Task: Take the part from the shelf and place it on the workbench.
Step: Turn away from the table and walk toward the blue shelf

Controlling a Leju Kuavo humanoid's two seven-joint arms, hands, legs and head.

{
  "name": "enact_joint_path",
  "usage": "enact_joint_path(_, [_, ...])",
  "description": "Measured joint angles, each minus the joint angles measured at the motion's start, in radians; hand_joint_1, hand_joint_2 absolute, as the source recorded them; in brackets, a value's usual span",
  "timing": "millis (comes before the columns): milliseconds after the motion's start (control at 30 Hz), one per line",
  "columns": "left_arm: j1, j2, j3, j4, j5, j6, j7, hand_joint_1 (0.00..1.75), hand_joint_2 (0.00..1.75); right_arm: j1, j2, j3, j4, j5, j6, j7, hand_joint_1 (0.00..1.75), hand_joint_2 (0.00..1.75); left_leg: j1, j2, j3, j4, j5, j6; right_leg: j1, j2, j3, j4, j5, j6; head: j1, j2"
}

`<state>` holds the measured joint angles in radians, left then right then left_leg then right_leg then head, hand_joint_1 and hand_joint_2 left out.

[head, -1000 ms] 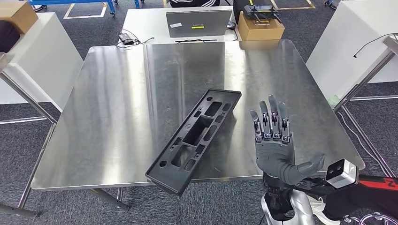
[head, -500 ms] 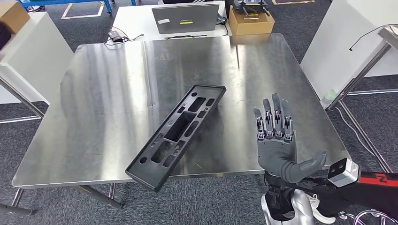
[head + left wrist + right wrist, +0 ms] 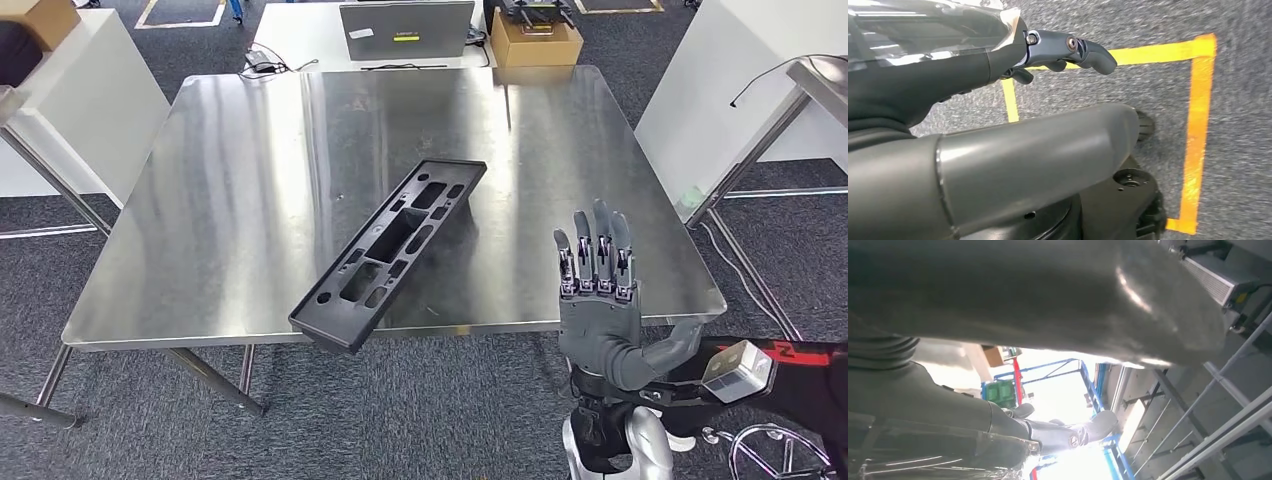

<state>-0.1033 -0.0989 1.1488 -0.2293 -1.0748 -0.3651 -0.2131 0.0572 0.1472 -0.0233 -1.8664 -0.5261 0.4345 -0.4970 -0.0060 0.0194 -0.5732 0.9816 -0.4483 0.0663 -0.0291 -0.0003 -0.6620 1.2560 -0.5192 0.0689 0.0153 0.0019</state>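
The black plastic part (image 3: 390, 250), a long flat frame with several cutouts, lies at a slant on the steel workbench (image 3: 250, 180). Its near end sticks out past the bench's front edge. My right hand (image 3: 600, 300) is raised to the right of the part and well apart from it, at the bench's front edge. Its fingers are straight and spread, and it holds nothing. The right wrist view shows its thumb and dark fingers (image 3: 1068, 432) against bright light. My left hand (image 3: 1038, 150) hangs over the carpet floor with nothing in it, its dark fingers (image 3: 1083, 50) loosely bent.
A laptop (image 3: 405, 30) and a cardboard box (image 3: 537, 42) sit on a white table behind the bench. White tables stand at the left (image 3: 70, 110) and right (image 3: 740, 80), with metal legs beside the bench. Yellow tape (image 3: 1198, 125) marks the floor.
The whole picture has shifted, so the camera has moved; the bench's front edge now sits higher in view. My right hand stays raised and spread. The part lies as before.
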Motion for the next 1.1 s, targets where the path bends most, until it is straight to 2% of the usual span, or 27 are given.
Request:
enact_joint_path(33, [0.000, -0.001, 0.001, 0.000, 0.003, 0.000, -0.001, 0.00, 0.00, 0.000, 0.000, -0.002, 0.000, 0.002, -0.001, 0.000, 0.00, 0.00, 0.003, 0.000, -0.012, 0.006, 0.008, -0.006, -0.005, -0.001, 0.056, -0.068, 0.012, 0.012, 0.001, 0.000])
enact_joint_path(67, [0.000, -0.002, 0.002, 0.000, 0.008, 0.000, -0.002, 0.00, 0.00, -0.001, 0.000, -0.004, 0.000, 0.006, -0.004, 0.000, 0.00, 0.00, 0.004, 0.000, -0.023, 0.014, 0.013, -0.013, -0.005, -0.001, 0.116, -0.148, 0.012, 0.017, 0.002, 0.000])
enact_joint_path(100, [0.000, -0.002, 0.005, -0.001, 0.013, 0.000, -0.004, 0.00, 0.00, -0.001, 0.000, -0.008, 0.001, 0.011, -0.008, 0.000, 0.00, 0.00, 0.004, 0.000, -0.030, 0.022, 0.019, -0.020, -0.003, -0.001, 0.160, -0.213, 0.005, 0.015, 0.003, 0.000])
enact_joint_path(133, [0.000, -0.002, 0.009, -0.001, 0.018, 0.000, -0.005, 0.00, 0.00, -0.002, 0.000, -0.013, 0.002, 0.017, -0.012, 0.000, 0.00, 0.00, 0.002, -0.001, -0.036, 0.028, 0.024, -0.025, 0.001, -0.001, 0.183, -0.252, -0.006, 0.009, 0.004, 0.000])
enact_joint_path(167, [0.000, -0.003, 0.012, -0.001, 0.022, 0.000, -0.006, 0.00, 0.00, -0.002, 0.001, -0.017, 0.002, 0.021, -0.016, 0.000, 0.00, 0.00, 0.002, -0.001, -0.039, 0.031, 0.029, -0.029, 0.006, 0.000, 0.188, -0.267, -0.011, 0.001, 0.004, 0.000])
enact_joint_path(233, [0.001, -0.003, 0.017, -0.001, 0.026, 0.000, -0.007, 0.00, 0.00, -0.002, 0.001, -0.024, 0.003, 0.024, -0.018, 0.000, 0.00, 0.00, 0.006, -0.004, -0.044, 0.037, 0.026, -0.039, 0.001, -0.002, 0.176, -0.267, -0.004, -0.019, 0.003, 0.000])
enact_joint_path(267, [0.001, -0.003, 0.018, -0.001, 0.026, 0.000, -0.007, 0.00, 0.00, -0.002, 0.001, -0.026, 0.003, 0.025, -0.019, 0.000, 0.00, 0.00, 0.009, -0.007, -0.052, 0.054, 0.004, -0.045, -0.002, -0.003, 0.171, -0.268, 0.003, -0.033, 0.002, 0.000])
enact_joint_path(333, [0.001, -0.004, 0.019, -0.001, 0.026, 0.000, -0.007, 0.00, 0.00, -0.003, 0.002, -0.028, 0.004, 0.027, -0.019, 0.000, 0.00, 0.00, 0.015, -0.014, -0.083, 0.144, -0.083, -0.057, -0.004, -0.005, 0.157, -0.269, 0.020, -0.056, 0.001, 0.000])
enact_joint_path(367, [0.001, -0.004, 0.019, -0.001, 0.026, -0.001, -0.008, 0.00, 0.00, -0.003, 0.003, -0.029, 0.004, 0.027, -0.019, 0.000, 0.00, 0.00, 0.017, -0.016, -0.103, 0.206, -0.128, -0.062, -0.003, -0.006, 0.148, -0.268, 0.028, -0.063, 0.001, 0.000])
enact_joint_path(400, [0.001, -0.004, 0.019, -0.001, 0.025, -0.001, -0.009, 0.00, 0.00, -0.003, 0.003, -0.030, 0.005, 0.029, -0.020, 0.000, 0.00, 0.00, 0.020, -0.017, -0.118, 0.266, -0.157, -0.065, -0.001, -0.006, 0.139, -0.267, 0.037, -0.065, 0.000, 0.000])
enact_joint_path(433, [0.001, -0.004, 0.019, -0.001, 0.025, -0.001, -0.011, 0.00, 0.00, -0.003, 0.004, -0.032, 0.006, 0.032, -0.021, 0.000, 0.00, 0.00, 0.022, -0.017, -0.121, 0.302, -0.163, -0.067, 0.000, -0.006, 0.129, -0.267, 0.045, -0.064, 0.000, 0.000])
enact_joint_path(467, [0.001, -0.004, 0.019, -0.001, 0.025, -0.001, -0.013, 0.00, 0.00, -0.002, 0.004, -0.034, 0.008, 0.035, -0.023, 0.000, 0.00, 0.00, 0.024, -0.017, -0.106, 0.305, -0.149, -0.068, 0.000, -0.006, 0.119, -0.266, 0.053, -0.061, 0.000, 0.000])
enact_joint_path(500, [0.001, -0.004, 0.019, -0.001, 0.024, -0.001, -0.014, 0.00, 0.00, -0.002, 0.004, -0.037, 0.009, 0.040, -0.026, 0.000, 0.00, 0.00, 0.026, -0.017, -0.074, 0.272, -0.123, -0.068, -0.001, -0.005, 0.112, -0.266, 0.060, -0.057, 0.000, 0.000])
enact_joint_path(567, [-0.001, -0.004, 0.019, -0.001, 0.022, 0.000, -0.015, 0.00, 0.00, -0.002, 0.004, -0.042, 0.009, 0.049, -0.032, -0.002, 0.00, 0.00, 0.029, -0.020, 0.025, 0.135, -0.080, -0.064, 0.000, -0.005, 0.103, -0.265, 0.070, -0.047, 0.000, 0.000])
enact_joint_path(600, [-0.001, -0.004, 0.019, -0.001, 0.022, 0.000, -0.015, 0.00, 0.00, -0.002, 0.004, -0.044, 0.009, 0.053, -0.034, -0.003, 0.00, 0.00, 0.028, -0.023, 0.065, 0.074, -0.072, -0.062, 0.001, -0.005, 0.101, -0.265, 0.075, -0.041, 0.001, 0.000])
enact_joint_path(633, [-0.002, -0.004, 0.019, -0.001, 0.022, 0.000, -0.014, 0.00, 0.00, -0.002, 0.004, -0.046, 0.010, 0.056, -0.035, -0.004, 0.00, 0.00, 0.026, -0.025, 0.089, 0.034, -0.072, -0.059, 0.003, -0.006, 0.098, -0.264, 0.080, -0.033, 0.001, 0.000])
enact_joint_path(667, [-0.002, -0.003, 0.019, -0.001, 0.023, 0.000, -0.014, 0.00, 0.00, -0.001, 0.005, -0.046, 0.010, 0.058, -0.036, -0.006, 0.00, 0.00, 0.023, -0.027, 0.096, 0.015, -0.074, -0.056, 0.004, -0.006, 0.094, -0.264, 0.087, -0.023, 0.001, 0.000])
enact_joint_path(733, [-0.002, -0.004, 0.019, -0.001, 0.025, 0.000, -0.014, 0.00, 0.00, 0.001, 0.005, -0.048, 0.011, 0.061, -0.035, -0.011, 0.00, 0.00, 0.017, -0.025, 0.084, 0.008, -0.065, -0.041, 0.003, -0.007, 0.085, -0.262, 0.095, -0.006, 0.001, 0.000])
enact_joint_path(767, [-0.002, -0.004, 0.019, -0.001, 0.027, 0.000, -0.014, 0.00, 0.00, 0.003, 0.005, -0.049, 0.013, 0.063, -0.035, -0.013, 0.00, 0.00, 0.016, -0.023, 0.075, 0.005, -0.056, -0.030, 0.003, -0.006, 0.075, -0.249, 0.083, -0.005, 0.002, 0.000])
enact_joint_path(833, [-0.002, -0.005, 0.019, -0.001, 0.028, 0.000, -0.014, 0.00, 0.00, 0.005, 0.004, -0.051, 0.017, 0.065, -0.034, -0.017, 0.00, 0.00, 0.014, -0.017, 0.055, -0.001, -0.036, -0.009, 0.004, -0.005, 0.037, -0.163, 0.017, -0.018, 0.004, 0.000])
enact_joint_path(867, [-0.002, -0.004, 0.020, -0.002, 0.028, 0.000, -0.014, 0.00, 0.00, 0.005, 0.004, -0.051, 0.019, 0.066, -0.034, -0.018, 0.00, 0.00, 0.011, -0.015, 0.042, -0.001, -0.027, -0.004, 0.005, -0.004, 0.013, -0.096, -0.026, -0.026, 0.005, 0.000])
enact_joint_path(900, [-0.002, -0.003, 0.021, -0.002, 0.028, 0.000, -0.014, 0.00, 0.00, 0.006, 0.004, -0.052, 0.021, 0.066, -0.034, -0.018, 0.00, 0.00, 0.008, -0.013, 0.030, -0.001, -0.018, -0.001, 0.006, -0.004, -0.006, -0.030, -0.059, -0.029, 0.006, 0.000])
enact_joint_path(933, [-0.002, -0.003, 0.022, -0.002, 0.028, 0.000, -0.014, 0.00, 0.00, 0.007, 0.004, -0.052, 0.024, 0.067, -0.034, -0.019, 0.00, 0.00, 0.004, -0.012, 0.018, 0.000, -0.010, 0.000, 0.006, -0.004, -0.013, 0.015, -0.074, -0.026, 0.006, 0.000])
enact_joint_path(967, [-0.002, -0.003, 0.023, -0.001, 0.028, 0.000, -0.014, 0.00, 0.00, 0.008, 0.004, -0.053, 0.026, 0.067, -0.034, -0.019, 0.00, 0.00, 0.001, -0.011, 0.008, 0.000, -0.001, 0.001, 0.008, -0.004, -0.004, 0.029, -0.072, -0.021, 0.006, 0.000])
enact_joint_path(1000, [-0.002, -0.004, 0.024, -0.001, 0.028, 0.000, -0.014, 0.00, 0.00, 0.008, 0.004, -0.053, 0.028, 0.067, -0.034, -0.019, 0.00, 0.00, -0.002, -0.011, -0.001, 0.001, 0.007, 0.000, 0.010, -0.004, 0.026, 0.000, -0.054, -0.014, 0.006, 0.000])
enact_joint_path(1033, [-0.002, -0.004, 0.025, -0.001, 0.028, 0.000, -0.014, 0.00, 0.00, 0.008, 0.004, -0.053, 0.029, 0.067, -0.034, -0.020, 0.00, 0.00, -0.005, -0.011, -0.007, 0.002, 0.014, 0.000, 0.012, -0.004, 0.073, -0.062, -0.031, -0.010, 0.006, 0.000])
enact_joint_path(1100, [-0.002, -0.006, 0.025, -0.001, 0.028, 0.000, -0.012, 0.00, 0.00, 0.006, 0.004, -0.053, 0.030, 0.069, -0.035, -0.020, 0.00, 0.00, -0.011, -0.011, -0.019, 0.005, 0.028, -0.005, 0.019, -0.004, 0.172, -0.213, -0.004, -0.015, 0.006, 0.000])
